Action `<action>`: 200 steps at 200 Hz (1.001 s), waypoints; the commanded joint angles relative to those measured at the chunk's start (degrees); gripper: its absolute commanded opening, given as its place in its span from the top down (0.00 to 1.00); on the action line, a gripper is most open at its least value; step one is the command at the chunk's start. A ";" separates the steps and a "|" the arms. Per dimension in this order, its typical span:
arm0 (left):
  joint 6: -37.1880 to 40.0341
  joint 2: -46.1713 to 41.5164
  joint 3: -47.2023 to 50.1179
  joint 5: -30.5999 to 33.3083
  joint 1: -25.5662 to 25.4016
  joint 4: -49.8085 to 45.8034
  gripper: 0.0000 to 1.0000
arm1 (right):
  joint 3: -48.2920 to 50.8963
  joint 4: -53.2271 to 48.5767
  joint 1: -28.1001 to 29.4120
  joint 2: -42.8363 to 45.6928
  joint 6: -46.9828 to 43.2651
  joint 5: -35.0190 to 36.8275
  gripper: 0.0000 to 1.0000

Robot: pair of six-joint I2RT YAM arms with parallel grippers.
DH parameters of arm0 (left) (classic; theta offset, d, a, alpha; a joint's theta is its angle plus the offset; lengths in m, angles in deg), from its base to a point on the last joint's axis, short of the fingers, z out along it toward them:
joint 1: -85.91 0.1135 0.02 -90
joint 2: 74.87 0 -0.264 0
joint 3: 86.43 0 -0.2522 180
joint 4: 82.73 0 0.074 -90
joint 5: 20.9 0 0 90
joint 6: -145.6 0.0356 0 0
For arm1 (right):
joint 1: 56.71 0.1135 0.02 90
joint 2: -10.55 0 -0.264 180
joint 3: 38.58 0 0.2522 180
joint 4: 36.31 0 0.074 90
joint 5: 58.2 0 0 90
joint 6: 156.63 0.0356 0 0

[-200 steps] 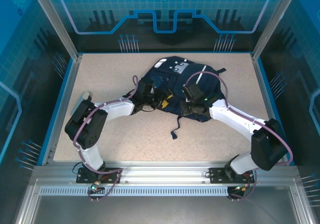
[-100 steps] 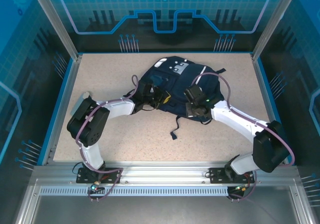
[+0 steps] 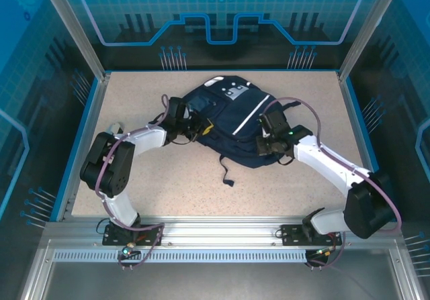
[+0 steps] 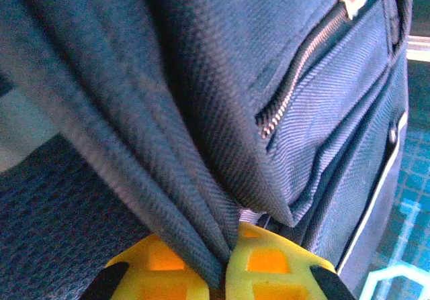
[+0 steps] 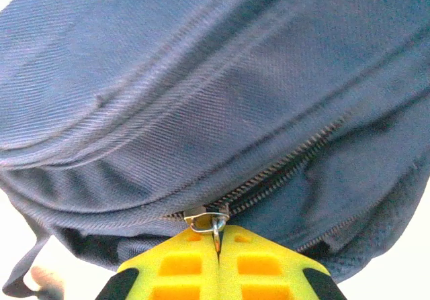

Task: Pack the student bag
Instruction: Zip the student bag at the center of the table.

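- The bag (image 3: 232, 122) lies on the far middle of the table (image 3: 168, 186). Its white patches are at the far end, and a white stripe (image 3: 259, 109) runs down its right half.
- Its inside is hidden, and folds cover much of the left side.
- The left gripper (image 4: 227, 266) is at the bag's left edge. Its yellow fingers (image 4: 161, 273) are pressed together on a pinched fold of the fabric and are cut off by the bottom of the wrist view. From above, the tips are lost in dark cloth.
- A zip (image 4: 302, 78) runs up to the right beyond that fold, blurred at its top.
- The right gripper (image 5: 217, 243) is at the bag's near right edge, clamped on the metal zip pull (image 5: 207, 221). The tab vanishes between the pads.
- A dark strap (image 3: 227, 172) trails from the bag toward the near side and lies flat on the table.
- The table is speckled beige with a blue rim.
- A silver rail (image 3: 215, 229) carries both arm bases at the near edge.
- Blue see-through panels (image 3: 222, 11) printed with lines and a gear wall in the far side and both flanks.
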 commanded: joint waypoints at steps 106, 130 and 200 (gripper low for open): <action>-0.81 -34.05 20.27 3.47 12.03 -14.94 0.42 | -28.15 4.53 19.49 -25.07 1.93 -12.59 1.00; -6.91 -36.46 24.61 -0.47 11.55 -8.82 0.42 | -29.94 3.86 20.77 -26.57 2.66 -11.87 1.00; -13.53 -31.97 26.31 -3.24 7.65 3.47 0.52 | -30.51 3.80 21.68 -27.36 4.03 -12.52 1.00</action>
